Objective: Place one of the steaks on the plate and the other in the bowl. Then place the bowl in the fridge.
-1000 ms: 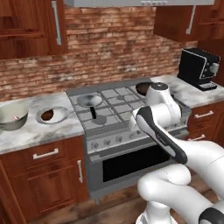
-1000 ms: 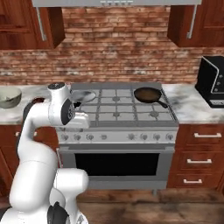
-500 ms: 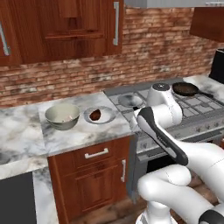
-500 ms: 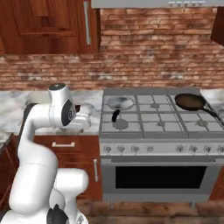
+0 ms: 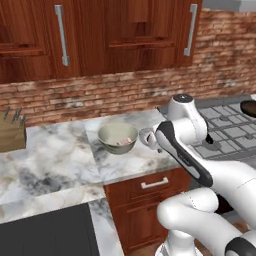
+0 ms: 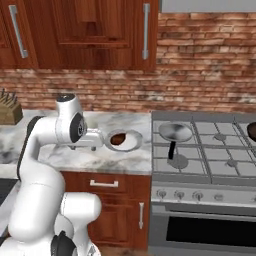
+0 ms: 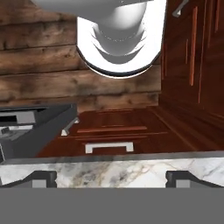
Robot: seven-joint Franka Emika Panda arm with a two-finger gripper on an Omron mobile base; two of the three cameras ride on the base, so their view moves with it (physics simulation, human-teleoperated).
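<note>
While the base drives left along the counter (image 5: pixel 65 160), the views have slid with it: the stove (image 6: pixel 210 145) that sat centre a second ago now lies off to the right, and the bowl (image 5: pixel 117 138) sits mid-frame with the pinkish steak (image 5: pixel 125 142) inside. The plate (image 6: pixel 124 140) carries the dark steak (image 6: pixel 118 139) (both placements look done). The gripper (image 7: pixel 111 177) has stayed spread wide and empty above the counter edge, so fetching the bowl for the fridge appears next.
</note>
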